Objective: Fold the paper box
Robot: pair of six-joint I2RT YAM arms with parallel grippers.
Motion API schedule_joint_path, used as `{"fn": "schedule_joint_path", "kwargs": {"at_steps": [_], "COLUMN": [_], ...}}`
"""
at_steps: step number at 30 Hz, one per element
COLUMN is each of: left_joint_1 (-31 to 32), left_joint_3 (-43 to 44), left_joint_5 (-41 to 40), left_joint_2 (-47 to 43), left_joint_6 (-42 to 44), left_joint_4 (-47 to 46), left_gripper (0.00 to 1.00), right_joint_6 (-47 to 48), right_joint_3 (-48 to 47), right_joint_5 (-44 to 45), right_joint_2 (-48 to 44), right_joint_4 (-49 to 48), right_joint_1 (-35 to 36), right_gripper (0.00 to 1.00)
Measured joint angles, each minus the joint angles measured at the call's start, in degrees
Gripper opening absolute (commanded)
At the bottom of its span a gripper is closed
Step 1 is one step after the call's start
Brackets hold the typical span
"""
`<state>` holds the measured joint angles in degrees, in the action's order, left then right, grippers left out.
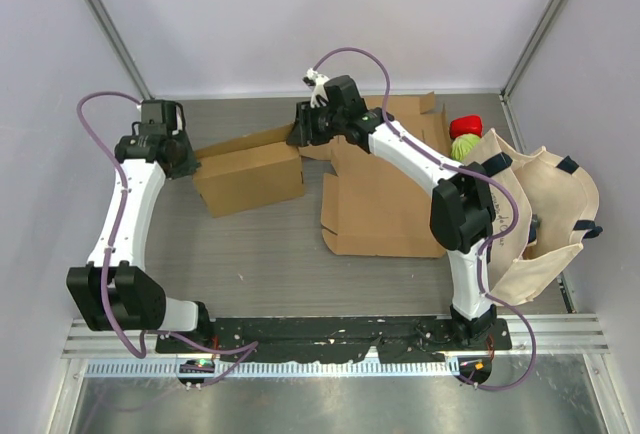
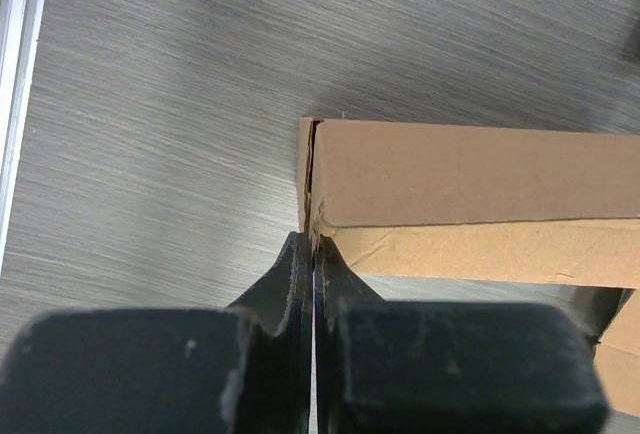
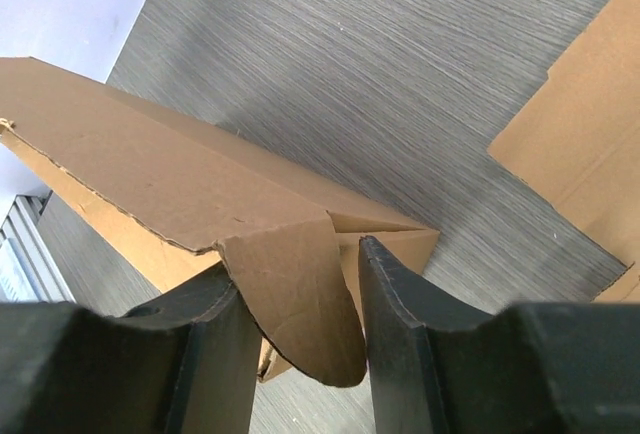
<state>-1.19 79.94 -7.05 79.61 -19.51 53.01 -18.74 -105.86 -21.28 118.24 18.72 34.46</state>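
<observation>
The brown paper box lies left of centre on the grey table, its long lid half raised. My left gripper is shut, and its tips touch the box's left end corner. Nothing shows between its fingers. My right gripper is at the box's right end. In the right wrist view the right gripper stands open around the lid's rounded end flap, which hangs curved between the two fingers, above the box's open corner.
A large flat cardboard blank lies right of the box, with another piece behind it. A cream tote bag and a red and green object sit at the right wall. Enclosure walls close in the back and sides.
</observation>
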Motion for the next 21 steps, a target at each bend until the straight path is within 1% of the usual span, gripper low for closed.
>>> {"fn": "schedule_joint_path", "kwargs": {"at_steps": [2,3,6,10,12,14,17,21], "left_joint_1": [0.0,0.0,0.0,0.0,0.0,0.0,0.0,0.0], "left_joint_3": [-1.1,-1.5,-2.2,-2.3,-2.3,-2.3,-2.3,-2.4], "left_joint_5": [-0.1,-0.2,-0.2,0.0,0.1,0.1,0.2,0.4], "left_joint_2": [-0.2,-0.3,-0.4,-0.6,-0.7,-0.7,-0.8,-0.9], "left_joint_6": [0.0,0.0,0.0,0.0,0.0,0.0,0.0,0.0], "left_joint_4": [-0.7,-0.8,-1.1,-1.1,-1.1,-1.0,-1.0,-0.9], "left_gripper": [0.00,0.00,0.00,0.00,0.00,0.00,0.00,0.00], "right_joint_6": [0.4,0.9,3.8,8.2,10.2,11.8,13.4,14.6], "right_joint_3": [-0.1,-0.1,-0.1,-0.1,-0.1,-0.1,-0.1,-0.1], "right_joint_5": [0.5,1.1,3.0,5.8,6.9,7.9,9.0,9.6], "right_joint_2": [-0.1,-0.4,-1.9,-4.3,-5.6,-6.4,-7.1,-7.1], "right_joint_4": [0.8,1.6,5.0,9.2,10.3,10.5,10.5,10.4], "right_joint_1": [0.1,0.1,0.1,0.2,0.5,0.7,1.3,2.4], "right_gripper": [0.53,0.56,0.60,0.60,0.57,0.52,0.51,0.51]}}
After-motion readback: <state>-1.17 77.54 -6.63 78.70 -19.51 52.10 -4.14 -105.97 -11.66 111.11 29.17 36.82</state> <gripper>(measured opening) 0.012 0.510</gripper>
